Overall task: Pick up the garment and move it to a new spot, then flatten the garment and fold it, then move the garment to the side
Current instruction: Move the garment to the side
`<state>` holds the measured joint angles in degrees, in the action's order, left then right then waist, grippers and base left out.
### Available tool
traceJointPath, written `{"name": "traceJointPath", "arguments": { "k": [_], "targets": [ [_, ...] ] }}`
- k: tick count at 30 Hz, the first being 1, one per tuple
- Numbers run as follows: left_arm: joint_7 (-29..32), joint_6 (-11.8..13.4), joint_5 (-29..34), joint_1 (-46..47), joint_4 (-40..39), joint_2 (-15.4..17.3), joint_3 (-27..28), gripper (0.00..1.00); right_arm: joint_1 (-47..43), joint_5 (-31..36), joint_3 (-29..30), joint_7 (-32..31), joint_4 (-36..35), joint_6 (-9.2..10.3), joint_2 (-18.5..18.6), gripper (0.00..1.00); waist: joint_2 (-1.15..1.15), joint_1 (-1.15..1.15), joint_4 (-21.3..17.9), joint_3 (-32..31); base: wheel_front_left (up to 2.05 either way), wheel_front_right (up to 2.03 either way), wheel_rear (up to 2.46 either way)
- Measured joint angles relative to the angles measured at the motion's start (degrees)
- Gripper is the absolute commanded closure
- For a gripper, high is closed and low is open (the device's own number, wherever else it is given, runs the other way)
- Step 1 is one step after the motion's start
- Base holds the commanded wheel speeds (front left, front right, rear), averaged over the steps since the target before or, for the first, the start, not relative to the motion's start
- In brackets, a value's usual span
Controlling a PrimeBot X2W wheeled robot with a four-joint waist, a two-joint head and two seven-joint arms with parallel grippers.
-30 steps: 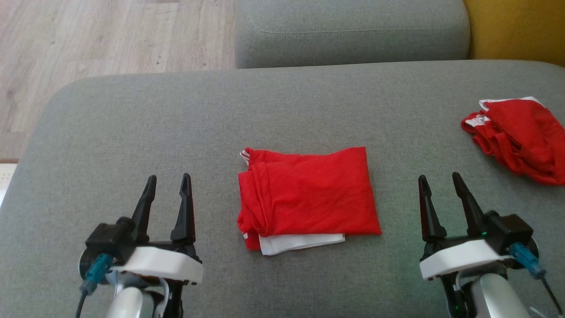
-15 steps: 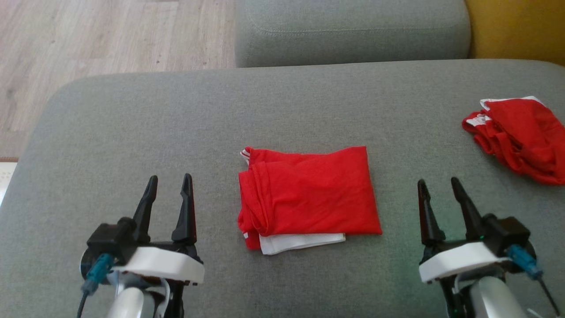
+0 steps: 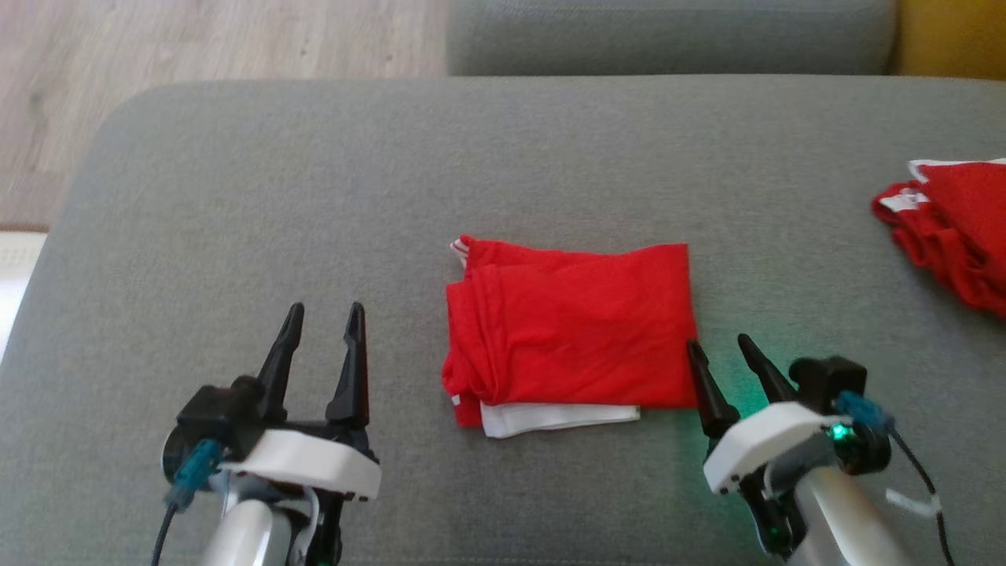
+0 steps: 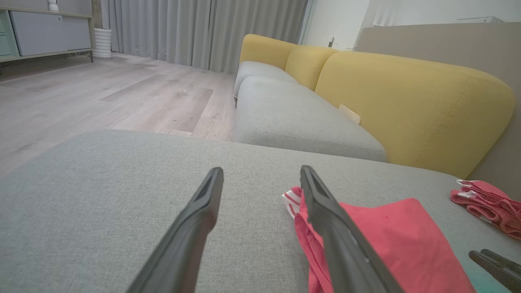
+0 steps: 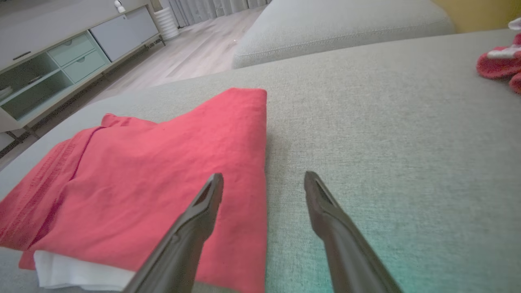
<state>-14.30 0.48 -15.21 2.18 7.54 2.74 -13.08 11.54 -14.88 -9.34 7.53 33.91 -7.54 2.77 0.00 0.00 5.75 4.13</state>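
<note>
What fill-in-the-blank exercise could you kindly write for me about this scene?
1. The folded garment in the middle of the grey cushion is mostly ____, with a white layer at its near edge.
2. The right gripper is at the garment's right edge with its jaws ____.
3. A second garment lies crumpled on the robot's ____ side.
4. The left gripper holds ____.

Missing words: red; open; right; nothing

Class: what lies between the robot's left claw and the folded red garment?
Only bare grey cushion, seen in the head view, separates the open left claw from the folded red garment.
</note>
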Motion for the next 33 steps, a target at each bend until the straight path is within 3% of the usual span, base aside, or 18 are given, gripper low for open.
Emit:
{"name": "traceJointPath", "arguments": {
  "k": [18, 19, 20, 24, 29, 33],
  "targets": [
    [0.0, 0.1, -0.08, 2.31, 0.23, -0.01, -1.31, 0.0, 13.04, -7.82, -5.55, -1.1, 17.13, 0.0, 0.52, 0.0, 0.0, 0.0, 3.68, 4.19, 0.0, 0.0, 0.0],
    [0.0, 0.1, -0.08, 2.49, 0.24, -0.01, -1.31, 0.0, 13.51, -7.87, -6.24, -1.24, 17.6, 0.0, 0.66, 0.65, 0.0, 0.0, 3.6, 4.22, 0.0, 0.0, 0.0],
    [0.0, 0.1, -0.08, 2.74, 0.29, 0.0, -1.31, 0.0, 13.9, -7.91, -6.93, -1.24, 18.04, 0.0, 0.77, 1.0, 0.0, 0.0, 3.49, 4.24, 0.0, 0.0, 0.0],
    [0.0, 0.1, -0.07, 3.09, 0.4, -0.01, -1.24, 0.0, 14.96, -6.17, -8.98, 0.29, 20.02, 0.0, 0.69, 1.0, 0.0, 0.0, 2.66, 4.03, 0.0, 0.0, 0.0],
    [0.0, 0.03, -0.05, 3.08, 0.51, -0.01, -1.22, 0.0, 16.46, 0.7, -10.73, 2.82, 22.21, 0.0, 0.91, 1.0, 0.0, 0.0, 0.96, 3.28, 0.0, 0.0, 0.0],
    [0.0, -0.03, 0.0, 3.06, 0.49, -0.01, -1.21, 0.0, 17.34, 5.36, -12.95, 3.91, 21.9, 0.0, 2.91, 1.0, 0.0, 0.0, -0.99, 2.63, 0.0, 0.0, 0.0]
  ]
}}
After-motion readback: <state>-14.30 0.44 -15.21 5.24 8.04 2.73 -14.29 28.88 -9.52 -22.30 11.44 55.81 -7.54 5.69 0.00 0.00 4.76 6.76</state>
